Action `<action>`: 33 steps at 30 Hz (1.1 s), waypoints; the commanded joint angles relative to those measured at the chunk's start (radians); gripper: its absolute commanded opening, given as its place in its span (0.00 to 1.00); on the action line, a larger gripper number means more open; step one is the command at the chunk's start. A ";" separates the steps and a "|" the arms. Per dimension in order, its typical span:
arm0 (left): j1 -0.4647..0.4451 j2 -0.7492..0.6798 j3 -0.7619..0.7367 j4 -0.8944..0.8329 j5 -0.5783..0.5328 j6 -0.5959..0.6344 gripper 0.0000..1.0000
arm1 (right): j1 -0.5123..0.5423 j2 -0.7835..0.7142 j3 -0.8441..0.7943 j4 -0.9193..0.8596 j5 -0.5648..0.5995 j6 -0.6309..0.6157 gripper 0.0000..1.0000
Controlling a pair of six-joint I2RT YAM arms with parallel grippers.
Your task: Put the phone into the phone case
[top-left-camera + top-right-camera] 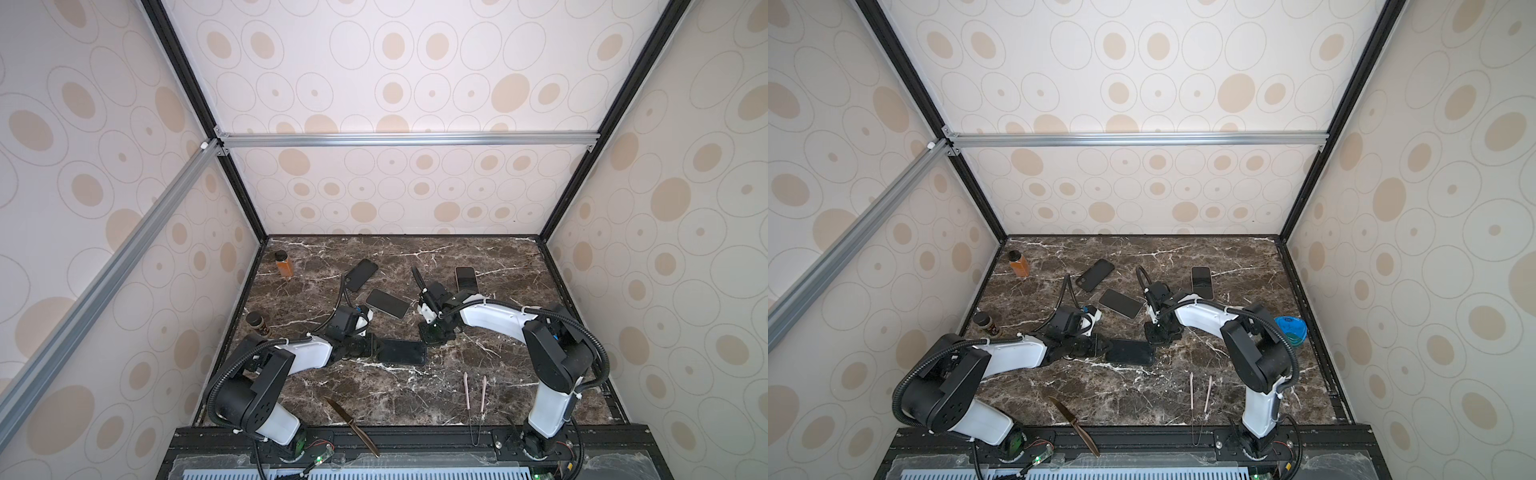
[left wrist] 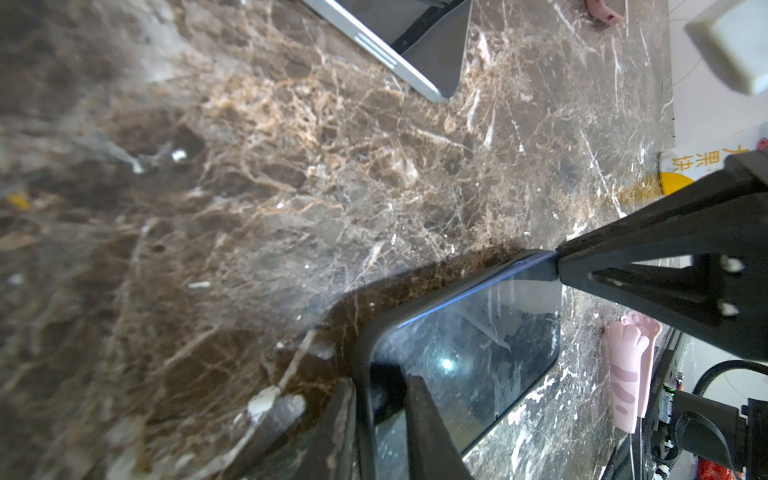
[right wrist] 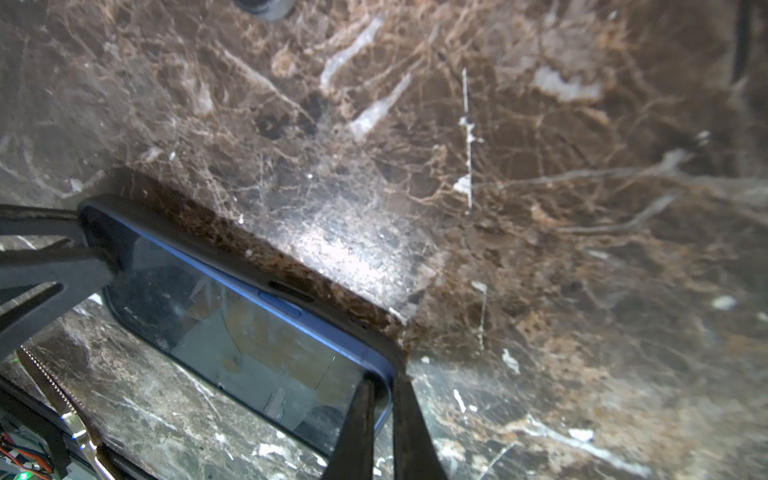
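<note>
Left gripper (image 2: 384, 386) fingers, closest to the lens, pinched one short end of the black phone case (image 2: 364, 353), one finger on the glass and one outside the rim. Lying flat on the marble table (image 2: 249, 187), the case held the blue-edged phone (image 3: 249, 332). It reached from between those jaws to the right gripper (image 3: 382, 386), whose jaws were pressed almost together, tips at the opposite corner.

Step in hand, by judgement: seating the phone, since its blue side showed above the rim along one long edge. The next move probably calls for downward pressure at that corner and along that edge while the left jaws steady the case.

Hidden: the corner beneath the right tips, the end inside the left jaws, and whether the right tips nipped the rim or merely bore on it. In both top views phone and case could not be told apart.
</note>
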 commanded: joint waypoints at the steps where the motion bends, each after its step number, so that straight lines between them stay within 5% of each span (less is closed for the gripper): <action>1: -0.007 -0.002 -0.017 -0.017 0.022 0.002 0.23 | 0.058 0.145 -0.065 0.048 -0.032 0.010 0.11; 33: -0.008 -0.063 -0.081 -0.010 0.015 -0.025 0.22 | 0.121 0.337 0.011 -0.013 0.078 0.016 0.10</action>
